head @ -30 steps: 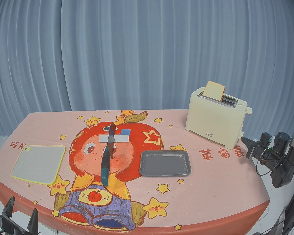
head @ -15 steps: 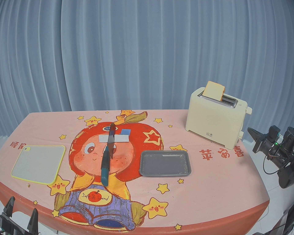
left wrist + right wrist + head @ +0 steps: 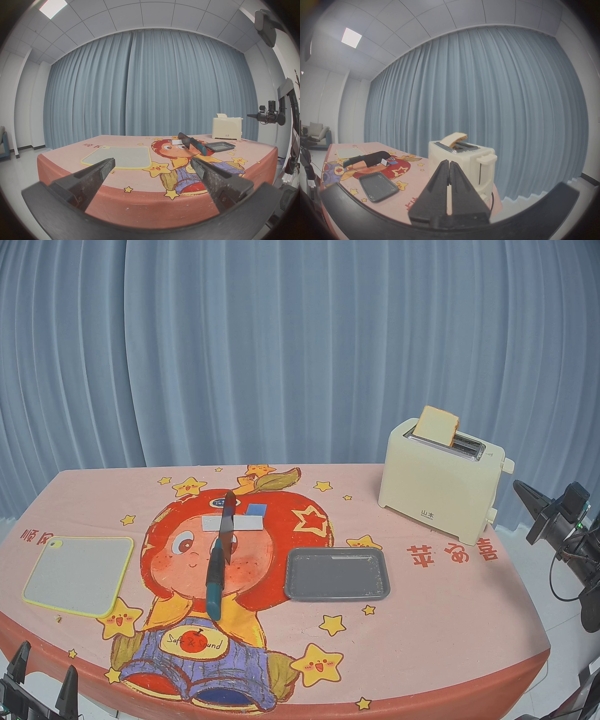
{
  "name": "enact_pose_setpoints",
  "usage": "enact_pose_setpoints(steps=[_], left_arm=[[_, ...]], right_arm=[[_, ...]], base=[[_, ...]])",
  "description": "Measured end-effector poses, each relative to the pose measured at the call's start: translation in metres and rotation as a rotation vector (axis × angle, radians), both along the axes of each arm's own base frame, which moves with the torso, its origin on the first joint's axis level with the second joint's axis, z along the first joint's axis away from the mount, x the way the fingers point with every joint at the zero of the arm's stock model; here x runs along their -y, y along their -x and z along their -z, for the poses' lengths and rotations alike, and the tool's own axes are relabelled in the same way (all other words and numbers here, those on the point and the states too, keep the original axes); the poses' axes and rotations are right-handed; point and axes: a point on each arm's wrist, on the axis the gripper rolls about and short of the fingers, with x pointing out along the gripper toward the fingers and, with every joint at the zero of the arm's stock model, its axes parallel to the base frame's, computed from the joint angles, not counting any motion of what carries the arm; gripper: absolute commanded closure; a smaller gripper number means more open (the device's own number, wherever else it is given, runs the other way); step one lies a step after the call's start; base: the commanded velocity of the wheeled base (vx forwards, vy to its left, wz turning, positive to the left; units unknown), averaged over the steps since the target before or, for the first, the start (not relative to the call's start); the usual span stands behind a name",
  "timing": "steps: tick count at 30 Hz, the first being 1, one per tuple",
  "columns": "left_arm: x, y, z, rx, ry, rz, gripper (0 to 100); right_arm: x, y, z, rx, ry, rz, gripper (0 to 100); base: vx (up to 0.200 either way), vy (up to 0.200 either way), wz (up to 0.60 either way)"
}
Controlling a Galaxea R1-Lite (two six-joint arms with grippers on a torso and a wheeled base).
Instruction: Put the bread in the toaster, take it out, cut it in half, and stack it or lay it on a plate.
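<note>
Bread (image 3: pixel 437 425) unmoved in toaster (image 3: pixel 440 485); right hand (image 3: pixel 520 487), clenched empty, risen rightward; left hand (image 3: pixel 153 163) released, static.

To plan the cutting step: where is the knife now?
In the head view the knife lies mid-table, blade across a small white block, between the cutting board on the left and the grey tray on the right.
</note>
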Motion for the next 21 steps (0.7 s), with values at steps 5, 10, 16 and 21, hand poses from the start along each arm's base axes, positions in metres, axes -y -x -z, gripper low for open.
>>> enact_pose_setpoints(steps=[5, 10, 16, 21], left_arm=[[0.0, 0.0, 0.0, 0.0, 0.0, 0.0, 0], [0.0, 0.0, 0.0, 0.0, 0.0, 0.0, 0], [0.0, 0.0, 0.0, 0.0, 0.0, 0.001, 0], [0.0, 0.0, 0.0, 0.0, 0.0, 0.0, 0]], right_arm=[[-0.006, 0.009, -0.008, 0.031, 0.001, -0.026, 100], [-0.011, 0.014, -0.013, 0.052, 0.001, -0.049, 100], [-0.013, 0.015, -0.015, 0.059, 0.001, -0.053, 100], [-0.013, 0.015, -0.015, 0.061, 0.001, -0.056, 0]], base=[[0.0, 0.0, 0.0], [0.0, 0.0, 0.0], [0.0, 0.0, 0.0], [0.0, 0.0, 0.0]])
